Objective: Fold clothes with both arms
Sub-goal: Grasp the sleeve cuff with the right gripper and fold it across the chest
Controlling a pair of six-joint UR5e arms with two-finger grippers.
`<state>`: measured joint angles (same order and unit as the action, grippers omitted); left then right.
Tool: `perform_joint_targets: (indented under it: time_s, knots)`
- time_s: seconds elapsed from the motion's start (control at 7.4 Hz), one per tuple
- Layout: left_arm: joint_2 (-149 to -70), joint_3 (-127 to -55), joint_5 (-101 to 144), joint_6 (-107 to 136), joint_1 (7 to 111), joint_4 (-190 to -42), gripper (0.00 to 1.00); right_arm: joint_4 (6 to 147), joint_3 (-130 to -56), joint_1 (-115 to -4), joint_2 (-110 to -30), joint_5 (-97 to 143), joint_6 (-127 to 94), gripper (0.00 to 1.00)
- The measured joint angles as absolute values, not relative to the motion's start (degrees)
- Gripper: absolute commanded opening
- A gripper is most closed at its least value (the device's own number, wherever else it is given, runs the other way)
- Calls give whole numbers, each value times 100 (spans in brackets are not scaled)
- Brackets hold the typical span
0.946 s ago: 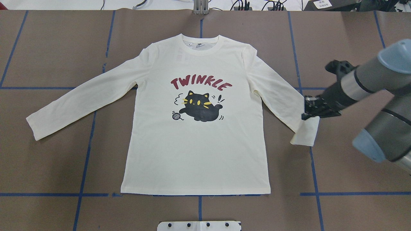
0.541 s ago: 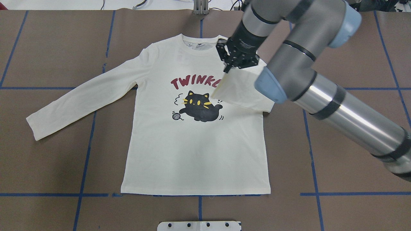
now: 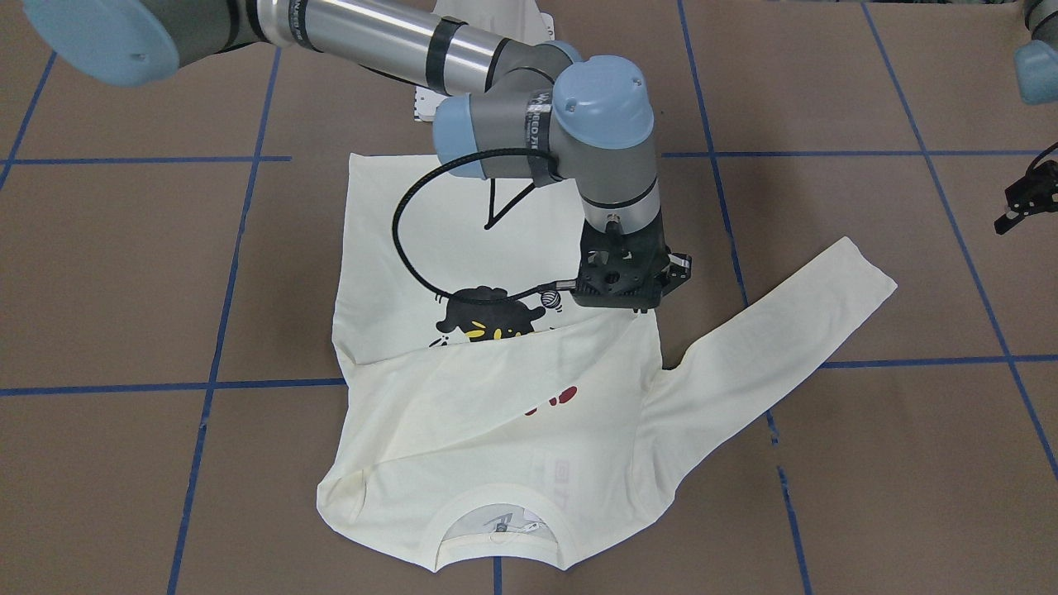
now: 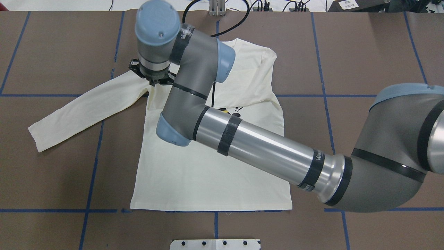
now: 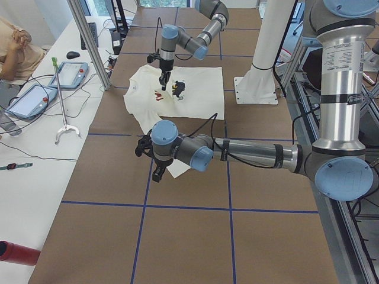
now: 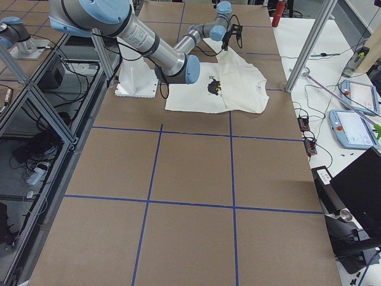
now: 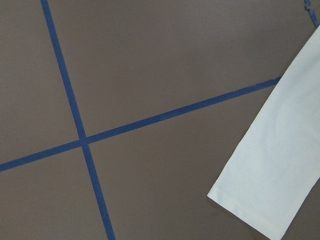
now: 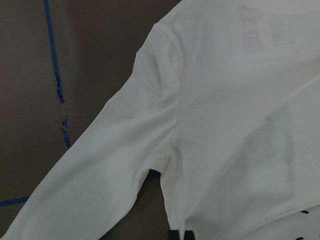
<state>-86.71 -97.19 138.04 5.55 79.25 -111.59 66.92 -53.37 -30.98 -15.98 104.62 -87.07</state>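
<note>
The cream shirt [image 4: 208, 180] lay print-up in the middle of the brown table [image 3: 124, 289], collar away from the robot. Its right-hand sleeve [image 3: 496, 372] was folded slantwise across the chest, covering most of the red lettering. The right gripper [image 3: 630, 310] stood at that sleeve's end, just by the opposite armpit. Its body hid the fingertips from where I stood, so I could not tell whether the jaws pinched the cuff or stood apart from it.

The left gripper [image 3: 1015, 211] hung over bare table near the cuff [image 7: 270, 190] of the left-hand sleeve [image 3: 785, 330]. I saw nothing in it, but it showed too small to say whether it was wide or closed.

The shirt looked like thin, soft knit: light, limp and quick to crease, with no stiffness to carry a fold. I judged it best taken at a hemmed edge. For the outstretched sleeve that meant the cuff, pinched through both layers and lifted clear, since dragging it would likely ruck the body.
</note>
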Motion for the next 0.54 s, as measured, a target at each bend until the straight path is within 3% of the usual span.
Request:
perform_joint_targets:
  time_s: [0.27,0.41,0.54]
  knots:
    - [-8738,-9682,13783,949,7486,-11514,100,6365,-4654,-2837,-1136,9971,-8733,99]
    - [-8861,-9496,13753,1754,7112,-11797,100,6323,-4674,-2877,-1140,9943,-8741,99]
    - [-8996,-9029,13714,2700,6766,-12363,92,6325,-5021,-3033,-1435,10019,-8748,99]
